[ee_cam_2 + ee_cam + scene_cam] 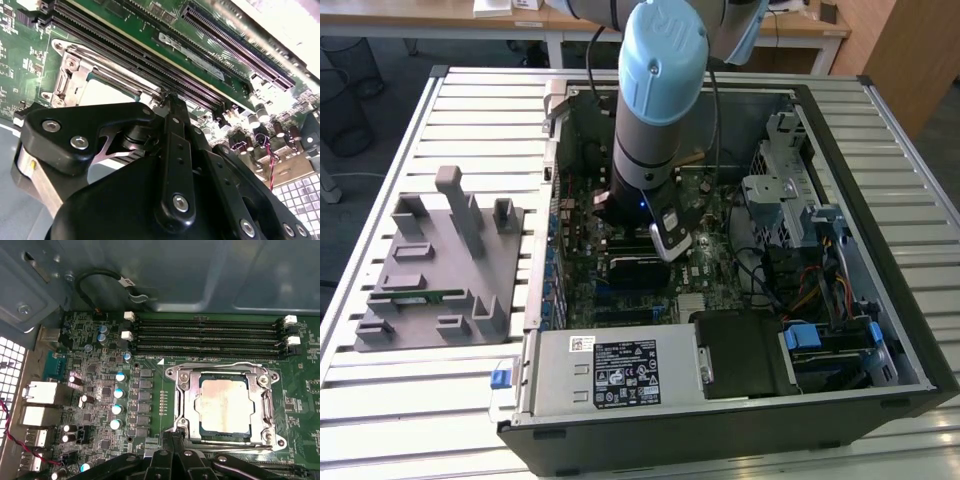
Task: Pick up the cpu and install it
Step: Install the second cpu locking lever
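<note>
While the grey parts tray sits out on the slatted table at the exterior view's left, the arm comes straight down from the top of the frame into the open computer case, pretty much vertical, with its blue-capped joint up high and the wrist sunk in over the motherboard. Further to the exterior view's right there's the drive cage and a bundle of cables.

In the first wrist view, the cpu is already lying flat in its socket, pale silver top facing up, with the metal retention frame sitting around it. The memory slots run in a row just beside the socket. The gripper hangs right at the socket's edge, near the frame's corner. Its black fingers look pressed together with nothing between them, though the second wrist view is so crowded by the gripper body that I'm not fully sure.
</note>
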`<state>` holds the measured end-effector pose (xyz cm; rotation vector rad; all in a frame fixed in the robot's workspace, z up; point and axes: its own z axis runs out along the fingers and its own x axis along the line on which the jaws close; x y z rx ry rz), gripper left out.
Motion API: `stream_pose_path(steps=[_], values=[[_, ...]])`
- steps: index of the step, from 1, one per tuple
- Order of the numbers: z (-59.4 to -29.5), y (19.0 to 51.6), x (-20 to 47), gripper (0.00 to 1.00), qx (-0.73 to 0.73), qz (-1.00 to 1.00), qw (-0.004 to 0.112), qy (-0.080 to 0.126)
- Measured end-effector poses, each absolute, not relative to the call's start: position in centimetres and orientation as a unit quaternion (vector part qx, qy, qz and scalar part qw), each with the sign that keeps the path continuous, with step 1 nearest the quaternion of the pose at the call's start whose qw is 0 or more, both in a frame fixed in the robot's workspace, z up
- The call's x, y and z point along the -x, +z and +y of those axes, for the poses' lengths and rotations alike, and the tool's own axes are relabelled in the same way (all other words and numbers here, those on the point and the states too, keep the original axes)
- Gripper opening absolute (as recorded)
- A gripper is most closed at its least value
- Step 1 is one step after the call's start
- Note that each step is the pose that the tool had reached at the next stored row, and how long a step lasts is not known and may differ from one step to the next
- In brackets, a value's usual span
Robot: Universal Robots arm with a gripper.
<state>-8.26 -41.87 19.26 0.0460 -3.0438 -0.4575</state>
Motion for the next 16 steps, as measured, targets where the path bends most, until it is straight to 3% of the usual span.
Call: stream_pose_path(steps=[16], values=[[-41.87,18.83,8.61,0.11,-0.018,-0.987,0.032,-0.158]])
